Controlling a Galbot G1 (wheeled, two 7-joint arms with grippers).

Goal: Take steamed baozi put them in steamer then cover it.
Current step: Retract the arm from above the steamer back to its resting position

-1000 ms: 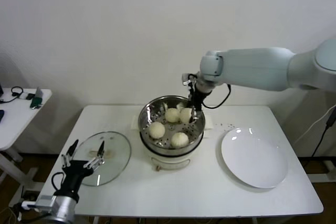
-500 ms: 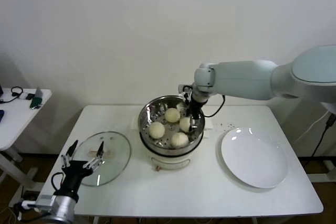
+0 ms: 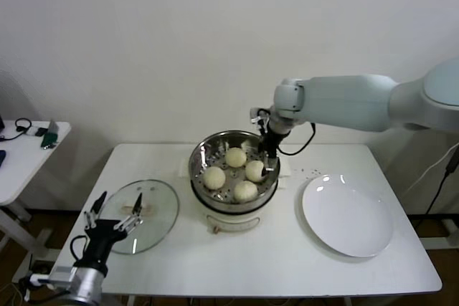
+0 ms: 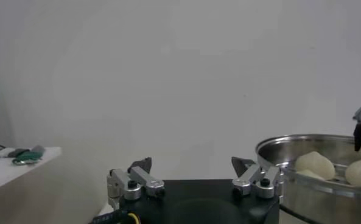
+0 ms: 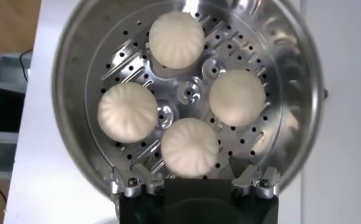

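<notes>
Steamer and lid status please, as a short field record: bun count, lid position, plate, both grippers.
buns: four, all on the perforated tray inside the steamer; one example
lid: flat on the table, left of the steamer, not yet on it
plate: right of the steamer, nothing on it
right gripper: open, holding nothing, above the steamer's right rim
left gripper: open, holding nothing, by the near edge of the lid

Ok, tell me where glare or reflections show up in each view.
Head view: bright highlights on the white plate and reflections across the glass cover. Right wrist view: the steamer wall mirrors a baozi as a pale smear. Left wrist view: only a soft sheen on the steamer's rim, evenly lit wall behind.
</notes>
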